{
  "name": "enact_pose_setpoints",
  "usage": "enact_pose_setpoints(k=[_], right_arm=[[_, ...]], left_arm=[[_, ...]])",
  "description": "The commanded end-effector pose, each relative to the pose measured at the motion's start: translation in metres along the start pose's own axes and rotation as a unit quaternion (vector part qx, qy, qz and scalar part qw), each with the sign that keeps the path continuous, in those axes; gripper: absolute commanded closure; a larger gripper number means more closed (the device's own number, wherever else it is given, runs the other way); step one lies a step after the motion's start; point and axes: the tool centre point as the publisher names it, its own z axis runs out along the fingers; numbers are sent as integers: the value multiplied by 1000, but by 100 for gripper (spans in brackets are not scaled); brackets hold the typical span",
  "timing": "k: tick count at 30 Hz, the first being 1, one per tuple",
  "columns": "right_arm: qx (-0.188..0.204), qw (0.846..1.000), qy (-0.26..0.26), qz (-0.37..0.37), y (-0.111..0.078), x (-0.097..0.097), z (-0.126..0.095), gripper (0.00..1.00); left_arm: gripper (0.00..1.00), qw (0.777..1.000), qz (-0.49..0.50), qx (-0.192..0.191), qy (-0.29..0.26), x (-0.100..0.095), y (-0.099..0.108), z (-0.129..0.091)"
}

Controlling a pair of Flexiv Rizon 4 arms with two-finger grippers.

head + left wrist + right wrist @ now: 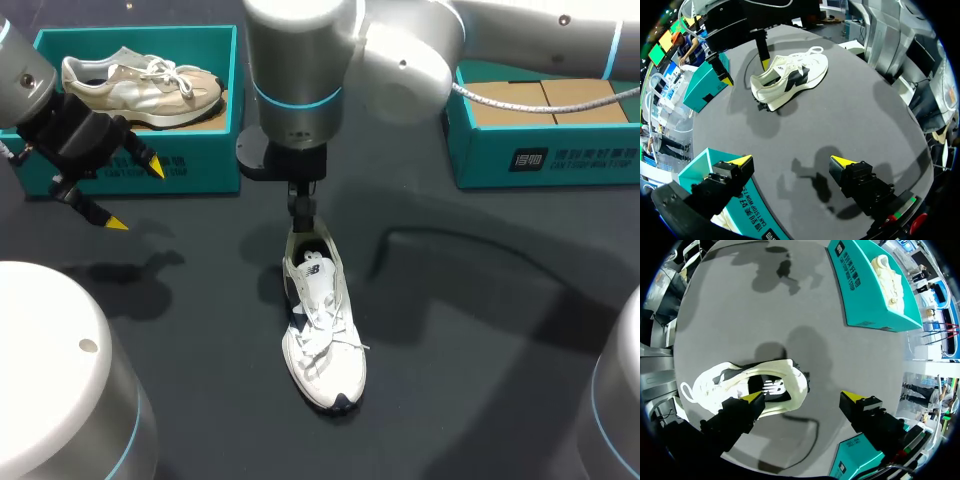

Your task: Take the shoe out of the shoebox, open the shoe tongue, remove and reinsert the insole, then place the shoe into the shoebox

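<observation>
1. Our right gripper (805,397) hangs fingers apart at the heel of the white shoe (322,325), which lies mid-table, one tip over its opening.
2. Our left gripper (136,195), fingers apart, hovers beside the shoebox (200,165) at the table's far left corner.

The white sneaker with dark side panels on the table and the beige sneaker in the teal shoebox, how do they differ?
The white sneaker with dark side panels stands on the dark table; the beige sneaker lies in the teal shoebox. The white sneaker's toe points toward the robot; the beige sneaker lies crosswise. The right gripper straddles the white sneaker's heel; nothing touches the beige sneaker. Both are laced low-tops.
</observation>
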Motion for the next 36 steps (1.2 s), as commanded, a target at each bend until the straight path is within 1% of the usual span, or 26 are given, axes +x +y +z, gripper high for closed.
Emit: enact_pose_setpoints(k=[1, 6, 11, 13, 18, 21, 23, 24, 27, 30, 36], right_arm=[[8, 1000, 6, 0, 4, -5, 13, 0], [1, 1000, 11, -3, 0, -10, 22, 0], [-2, 1000, 11, -10, -3, -11, 25, 0], [0, 1000, 12, -13, -4, -12, 28, 3], [-7, 1000, 17, -21, -6, -9, 35, 5], [-9, 999, 23, -21, -6, -7, 40, 9], [-10, 999, 26, -21, -5, -6, 43, 13], [-11, 999, 27, -21, -5, -5, 45, 13], [-7, 999, 32, -21, -5, -5, 52, 18], [-8, 999, 35, -24, -6, -5, 57, 16], [-16, 998, 44, -32, -7, -5, 68, 18]], left_arm=[[0, 1000, 0, -1, 0, 1, 0, 0], [0, 1000, 0, -1, 0, 1, 0, 0], [0, 1000, 0, -1, 0, 1, 0, 0], [0, 1000, 0, -1, 0, 1, 0, 0], [0, 1000, 0, -1, 0, 1, 0, 0], [0, 1000, 0, -1, 0, 1, 0, 0], [0, 1000, 0, -1, 0, 1, 0, 0], [0, 1000, 0, -1, 0, 1, 0, 0], [0, 1000, 0, -1, 0, 1, 0, 0], [0, 1000, 0, -1, 0, 1, 0, 0], [0, 1000, 0, -1, 0, 1, 0, 0]])
